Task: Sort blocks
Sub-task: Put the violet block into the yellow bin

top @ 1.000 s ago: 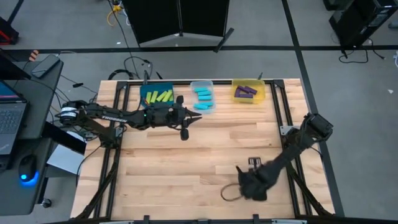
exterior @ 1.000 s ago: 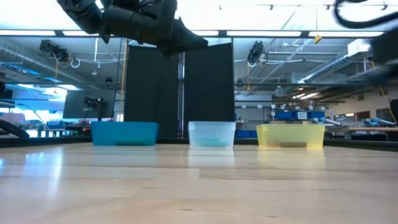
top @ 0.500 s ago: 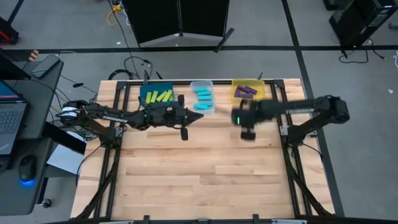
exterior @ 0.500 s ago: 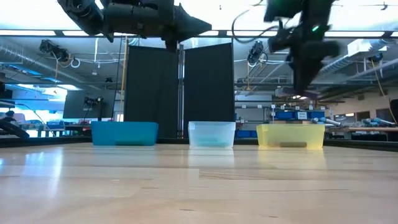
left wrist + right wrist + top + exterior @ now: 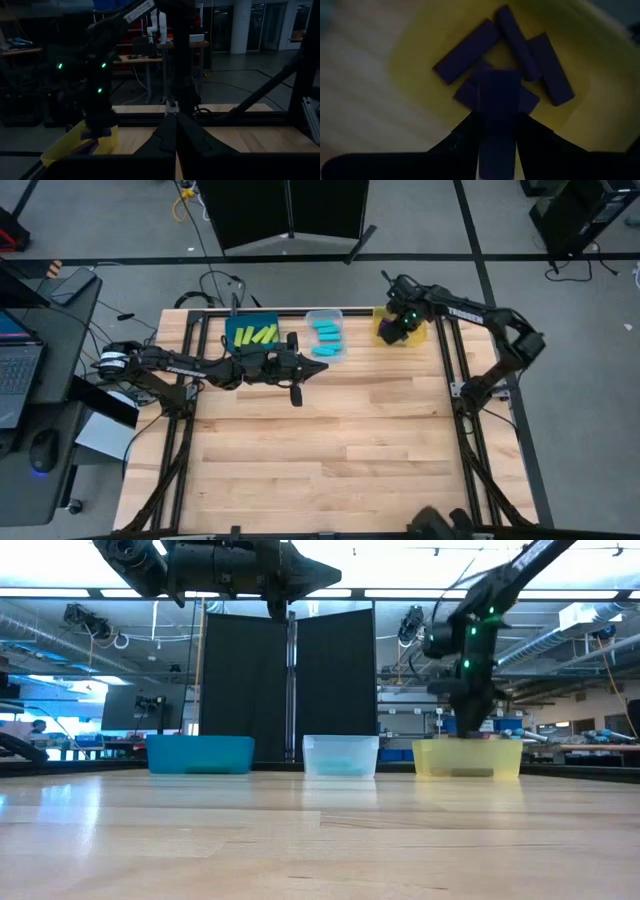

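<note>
Purple block [image 5: 496,115] | pinched by right fingers [image 5: 496,150] over yellow bin [image 5: 420,50] | left fingers [image 5: 172,135] closed, empty

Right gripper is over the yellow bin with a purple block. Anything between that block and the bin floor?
Nothing but other purple blocks. The right gripper holds a purple block directly above the yellow bin, whose top is open. Several purple blocks already lie on the floor underneath, so it would land on them.

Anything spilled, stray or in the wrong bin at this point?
Nothing stands out. Green blocks lie in the blue bin, cyan blocks in the clear bin, and purple blocks in the yellow bin. The right gripper holds one purple block over that yellow bin; no blocks show on the table.
</note>
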`<state>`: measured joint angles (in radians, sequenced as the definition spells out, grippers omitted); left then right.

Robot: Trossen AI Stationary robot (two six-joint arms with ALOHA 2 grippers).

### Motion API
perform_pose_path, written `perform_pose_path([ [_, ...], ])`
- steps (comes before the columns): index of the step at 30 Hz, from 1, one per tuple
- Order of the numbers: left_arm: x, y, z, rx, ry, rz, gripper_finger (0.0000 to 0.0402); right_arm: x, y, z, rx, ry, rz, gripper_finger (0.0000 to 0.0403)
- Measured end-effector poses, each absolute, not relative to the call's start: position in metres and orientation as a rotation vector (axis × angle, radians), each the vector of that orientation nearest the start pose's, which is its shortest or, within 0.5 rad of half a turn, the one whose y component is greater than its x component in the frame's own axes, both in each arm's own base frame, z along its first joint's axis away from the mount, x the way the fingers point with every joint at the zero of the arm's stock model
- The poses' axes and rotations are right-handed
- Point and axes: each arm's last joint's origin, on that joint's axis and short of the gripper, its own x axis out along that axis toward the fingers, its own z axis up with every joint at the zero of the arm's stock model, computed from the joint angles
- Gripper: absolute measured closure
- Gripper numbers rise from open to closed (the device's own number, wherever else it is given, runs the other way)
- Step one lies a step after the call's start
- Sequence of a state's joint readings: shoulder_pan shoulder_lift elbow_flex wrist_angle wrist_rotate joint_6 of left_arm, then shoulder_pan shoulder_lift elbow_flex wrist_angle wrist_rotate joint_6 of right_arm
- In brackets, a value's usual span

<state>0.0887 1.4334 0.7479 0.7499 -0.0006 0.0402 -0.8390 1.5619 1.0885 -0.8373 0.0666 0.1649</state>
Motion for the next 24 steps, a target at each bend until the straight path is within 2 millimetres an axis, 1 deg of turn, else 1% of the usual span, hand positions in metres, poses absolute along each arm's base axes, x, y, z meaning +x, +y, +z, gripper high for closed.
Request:
perform_pose_path([
  [4, 0.307, 0.027, 0.263, 0.043, -0.062, 0.091, 0.0392, 0.181, -0.239, 0.197, 0.753, 1.186, -0.953, 0.0293],
  [6, 0.307, 0.027, 0.263, 0.043, -0.063, 0.091, 0.0392, 0.175, -0.245, 0.188, 0.798, 1.201, -0.992, 0.0293],
  [10, 0.307, 0.027, 0.263, 0.043, -0.062, 0.091, 0.0392, 0.166, -0.258, 0.182, 0.846, 1.171, -1.057, 0.0293],
  [18, 0.307, 0.027, 0.262, 0.043, -0.062, 0.091, 0.0392, 0.149, -0.271, 0.18, 0.95, 1.104, -1.17, 0.0293],
  [20, 0.307, 0.027, 0.262, 0.043, -0.062, 0.092, 0.0392, 0.146, -0.272, 0.18, 0.978, 1.097, -1.189, 0.0276],
  [24, 0.307, 0.028, 0.262, 0.049, -0.054, 0.097, 0.0392, 0.143, -0.27, 0.18, 0.973, 1.133, -1.166, 0.0211],
])
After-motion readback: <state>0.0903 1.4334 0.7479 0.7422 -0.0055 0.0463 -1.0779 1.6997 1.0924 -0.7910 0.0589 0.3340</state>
